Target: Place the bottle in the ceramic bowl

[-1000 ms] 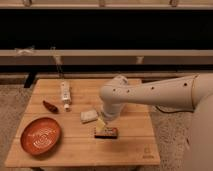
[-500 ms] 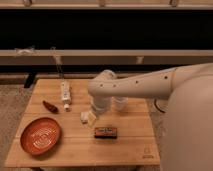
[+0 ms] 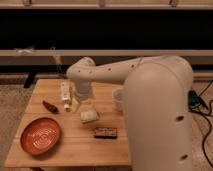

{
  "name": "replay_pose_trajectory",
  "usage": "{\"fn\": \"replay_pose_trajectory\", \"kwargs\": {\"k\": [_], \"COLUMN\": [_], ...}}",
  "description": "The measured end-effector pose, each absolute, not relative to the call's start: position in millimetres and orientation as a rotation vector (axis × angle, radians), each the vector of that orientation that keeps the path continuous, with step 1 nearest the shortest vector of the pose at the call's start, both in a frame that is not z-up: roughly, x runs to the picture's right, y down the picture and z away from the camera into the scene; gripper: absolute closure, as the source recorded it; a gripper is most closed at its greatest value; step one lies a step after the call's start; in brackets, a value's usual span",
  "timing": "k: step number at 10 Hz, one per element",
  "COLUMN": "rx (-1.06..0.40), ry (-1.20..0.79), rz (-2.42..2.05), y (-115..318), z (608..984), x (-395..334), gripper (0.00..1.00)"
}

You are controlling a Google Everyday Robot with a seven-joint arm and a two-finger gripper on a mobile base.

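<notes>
The slim white bottle (image 3: 65,94) lies on its side at the back left of the wooden table (image 3: 75,150). The orange-red ceramic bowl (image 3: 41,135) with white spiral lines sits at the front left and holds nothing. My gripper (image 3: 76,104) hangs below the white arm's wrist (image 3: 83,89), just right of the bottle's near end and close above the table. It is apart from the bowl.
A small dark red object (image 3: 50,106) lies between bottle and bowl. A flat whitish block (image 3: 89,116) and a dark rectangular packet (image 3: 105,132) lie mid-table. A clear plastic cup (image 3: 118,98) is partly hidden by my arm, which covers the table's right side.
My arm has swung left, from above the dark packet to beside the bottle. The objects on the table have not moved.
</notes>
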State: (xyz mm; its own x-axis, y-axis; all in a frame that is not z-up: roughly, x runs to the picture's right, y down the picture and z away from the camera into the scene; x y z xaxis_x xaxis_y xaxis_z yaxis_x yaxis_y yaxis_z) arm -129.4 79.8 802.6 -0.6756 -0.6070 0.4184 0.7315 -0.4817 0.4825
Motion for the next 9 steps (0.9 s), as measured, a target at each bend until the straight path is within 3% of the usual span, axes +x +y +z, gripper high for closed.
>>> {"fn": "replay_pose_trajectory", "kwargs": {"k": [5,9], "rx": [-0.277,-0.263], "ry": [-0.739,-0.728], "rz": [-2.105,-2.051], "y": [34,28], "z": [862,905], "x": [-191,-235], "gripper": [0.2,0.2]}}
